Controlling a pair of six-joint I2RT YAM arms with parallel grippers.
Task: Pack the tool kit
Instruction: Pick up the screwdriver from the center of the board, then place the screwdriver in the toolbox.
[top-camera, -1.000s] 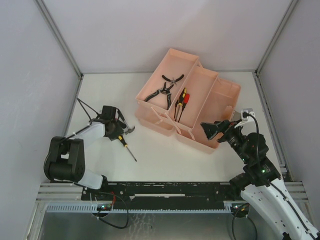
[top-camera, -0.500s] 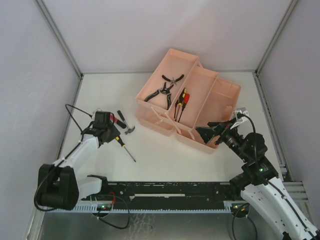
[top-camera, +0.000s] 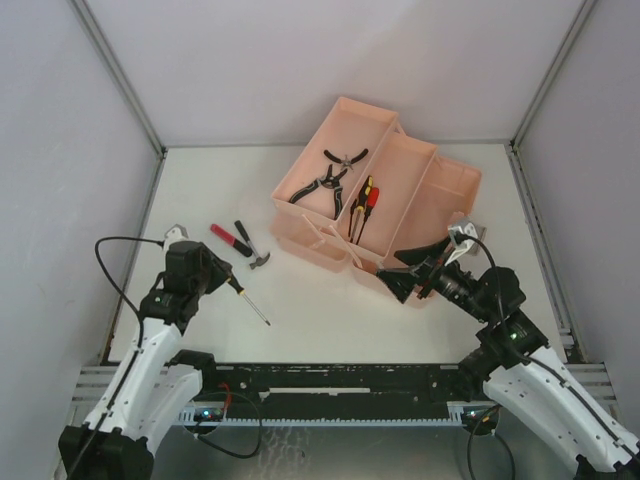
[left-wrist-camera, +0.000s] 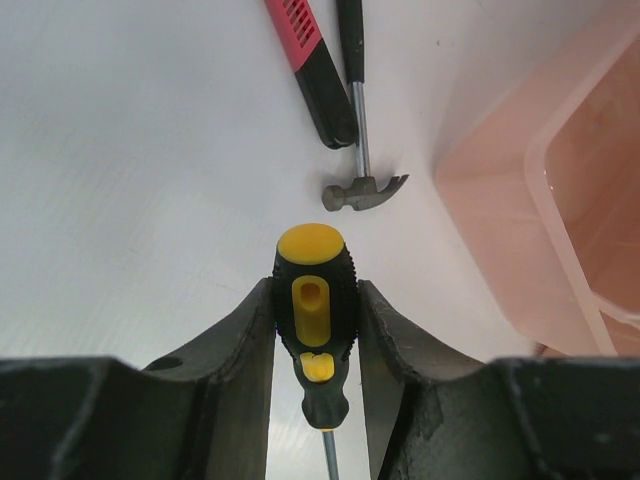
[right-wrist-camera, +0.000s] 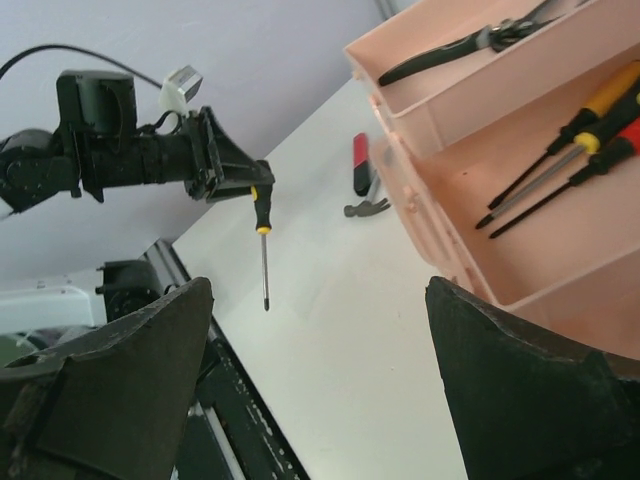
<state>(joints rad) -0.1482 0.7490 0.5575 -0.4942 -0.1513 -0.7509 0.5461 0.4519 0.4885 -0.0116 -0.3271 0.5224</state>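
The left gripper (top-camera: 224, 273) is clamped partway closed on the grip of a slim yellow-and-black screwdriver (left-wrist-camera: 314, 300), whose shaft points toward 5 o'clock in the top view. The right gripper (top-camera: 411, 268) gapes wide and holds nothing, just at 5 o'clock of the large salmon-pink plastic toolbox (top-camera: 456, 188). That box sits at 1 o'clock on the white table (top-camera: 310, 310). A small steel-headed hammer (top-camera: 252, 248) lies at its 9 o'clock.
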